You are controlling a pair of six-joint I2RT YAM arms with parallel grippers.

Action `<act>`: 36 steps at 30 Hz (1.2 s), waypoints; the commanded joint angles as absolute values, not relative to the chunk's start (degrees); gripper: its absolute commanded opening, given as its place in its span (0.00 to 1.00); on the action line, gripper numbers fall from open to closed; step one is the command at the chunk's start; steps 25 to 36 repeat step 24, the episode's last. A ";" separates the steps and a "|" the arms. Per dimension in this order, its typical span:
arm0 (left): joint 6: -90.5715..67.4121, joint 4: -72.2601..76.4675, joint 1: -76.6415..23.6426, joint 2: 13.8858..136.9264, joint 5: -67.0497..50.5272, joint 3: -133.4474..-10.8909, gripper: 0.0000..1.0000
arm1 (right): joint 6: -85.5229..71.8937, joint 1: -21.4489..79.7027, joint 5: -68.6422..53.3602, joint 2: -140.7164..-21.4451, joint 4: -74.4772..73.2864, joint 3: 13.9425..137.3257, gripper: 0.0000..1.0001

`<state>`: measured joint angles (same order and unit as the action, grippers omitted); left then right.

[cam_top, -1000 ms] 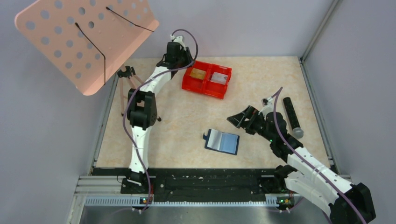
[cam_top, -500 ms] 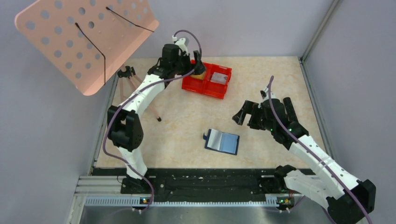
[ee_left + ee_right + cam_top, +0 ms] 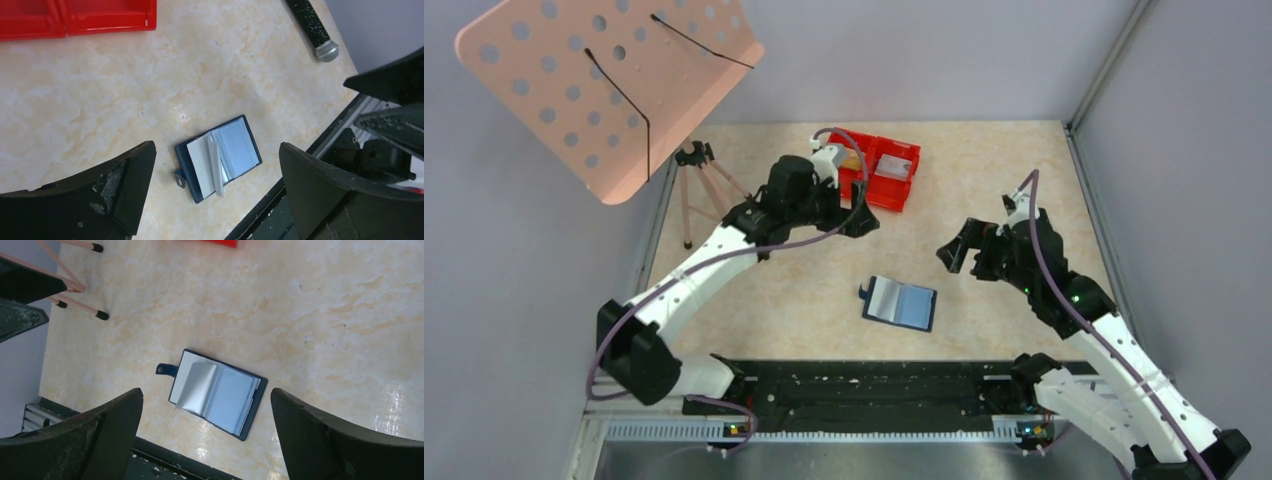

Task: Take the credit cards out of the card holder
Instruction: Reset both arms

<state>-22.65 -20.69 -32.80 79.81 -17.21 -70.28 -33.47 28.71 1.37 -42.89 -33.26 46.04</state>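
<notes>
Dark navy blue outside and grey-blue inside: the small folding card holder (image 3: 900, 304). Lies open and flat on the pale marble-look table (image 3: 1024, 160), near the front edge and about midway between the two arms. Points its little closing tab to the left in the top view. Shows a pale grey leaf standing up along the middle fold; cannot tell whether card or pocket. Touches neither gripper.

Further back, the red plastic tray with two boxes (image 3: 889, 197). Holds a flat silver-grey card (image 3: 892, 166) in the right box. Hides part of the left box behind the left arm, but something yellow shows in there.

Next, the left gripper (image 3: 856, 212). Hangs in the air just in front of the red plastic tray, well apart from the card holder. Spreads both black fingers (image 3: 115, 185) wide. Looks down at the card holder through the gap in its own camera.

Then the right gripper (image 3: 959, 242). Hangs over the table to the right of the card holder and a bit further back, not touching it. Spreads its black fingers (image 3: 100, 435) wide too, with the card holder showing between them in the wrist view.

Off to the right side, a black stick with a grey tip (image 3: 310, 22). Lies flat on the table, well apart from the card holder.

At the back left, a pink board full of round holes (image 3: 609, 80). Stands tilted on thin tripod legs (image 3: 686, 210) by the left edge of the table.
</notes>
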 commanded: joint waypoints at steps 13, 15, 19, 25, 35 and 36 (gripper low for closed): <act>-21.45 -14.55 -34.98 56.77 -12.84 -53.20 0.99 | -35.26 28.75 -0.89 -25.79 -26.53 39.14 0.99; -21.70 -13.33 -35.14 56.51 -12.90 -51.82 0.99 | -35.27 28.75 -0.57 -25.75 -27.20 39.52 0.99; -22.27 -13.11 -35.19 56.54 -13.44 -51.31 0.99 | -35.24 28.75 -0.26 -25.41 -27.57 39.73 0.99; -22.54 -13.35 -35.16 55.34 -13.41 -51.08 0.99 | -35.41 28.74 -0.26 -25.25 -28.17 40.14 0.99; -22.54 -13.35 -35.16 55.34 -13.41 -51.08 0.99 | -35.41 28.74 -0.26 -25.25 -28.17 40.14 0.99; -22.54 -13.35 -35.16 55.34 -13.41 -51.08 0.99 | -35.41 28.74 -0.26 -25.25 -28.17 40.14 0.99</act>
